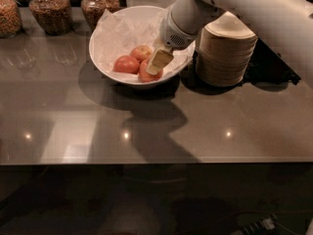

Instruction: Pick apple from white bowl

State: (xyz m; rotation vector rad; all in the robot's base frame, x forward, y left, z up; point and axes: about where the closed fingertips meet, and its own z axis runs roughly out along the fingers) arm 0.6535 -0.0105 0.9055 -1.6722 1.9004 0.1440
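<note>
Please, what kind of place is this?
Probably a snack counter or kitchenette: a glossy countertop holds glass jars of dry food, a stack of disposable bowls, and a white bowl of apples, where the gripper reaches in.

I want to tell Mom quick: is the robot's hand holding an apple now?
Gripper: down in the white bowl, right at the front apple; whether it holds it cannot be told.

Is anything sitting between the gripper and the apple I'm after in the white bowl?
Nothing visible does. The gripper is inside the white bowl, right over the apple and covering part of it. The two other orange-red apples lie close beside it, not between.
</note>
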